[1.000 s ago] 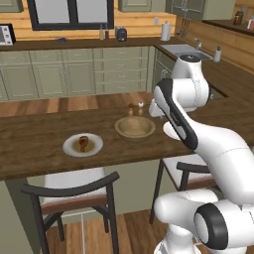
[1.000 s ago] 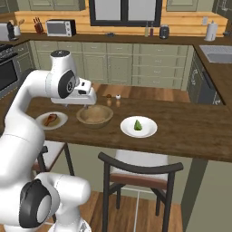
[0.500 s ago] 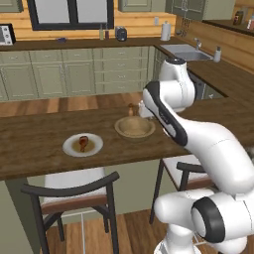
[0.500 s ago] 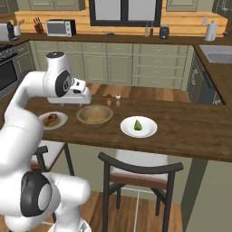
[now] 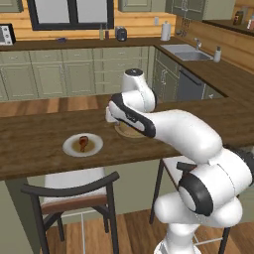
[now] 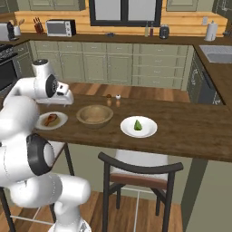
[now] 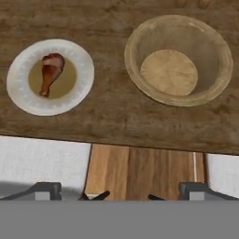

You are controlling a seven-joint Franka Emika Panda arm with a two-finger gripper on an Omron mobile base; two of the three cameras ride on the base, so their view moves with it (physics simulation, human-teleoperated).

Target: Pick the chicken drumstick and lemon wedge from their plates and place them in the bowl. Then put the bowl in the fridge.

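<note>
The reddish-brown chicken drumstick (image 7: pixel 50 72) lies on a white plate (image 7: pixel 18 88) at the left of the wooden counter. The tan wooden bowl (image 7: pixel 179 60) stands to its right with nothing in it. My gripper (image 7: pixel 126 196) hovers high above the counter's near edge, between plate and bowl, open and holding nothing. From the right base camera, the drumstick (image 6: pixel 50 119), the bowl (image 6: pixel 94 115) and the green lemon wedge (image 6: pixel 137 124) on its own plate (image 6: pixel 149 131) stand in a row. In the left base view my arm hides most of the bowl (image 5: pixel 124 132); the drumstick (image 5: pixel 83 143) shows.
Two small shakers (image 6: pixel 113 97) stand just behind the bowl. Dark-framed stools (image 6: pixel 140 170) (image 5: pixel 74 196) are tucked under the counter's near edge. Green cabinets, a sink (image 5: pixel 186 49) and a microwave (image 6: pixel 60 27) line the far walls.
My arm has swung left along the counter, from beside the bowl toward the drumstick plate. The plates, bowl and food have not moved.
</note>
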